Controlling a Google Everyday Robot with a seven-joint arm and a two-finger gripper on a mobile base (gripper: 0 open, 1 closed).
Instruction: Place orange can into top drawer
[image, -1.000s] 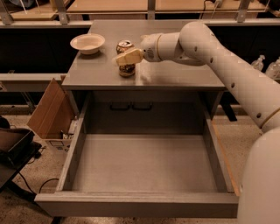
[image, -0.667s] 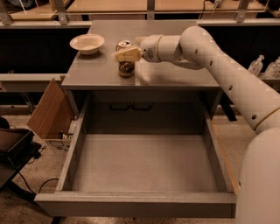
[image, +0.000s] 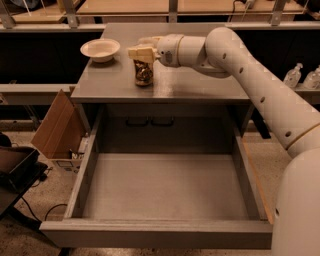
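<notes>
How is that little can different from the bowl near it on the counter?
The orange can is tall, narrow and dark; the cream bowl is wide, shallow and pale. The end effector sits at the can's top; the bowl stands alone. Both rest on the grey cabinet top.

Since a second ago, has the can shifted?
No. The can stands equally far from the bowl as before; the gripper sits at its top.

Matte plastic claw (image: 143, 48) at metallic can (image: 143, 75)
</notes>
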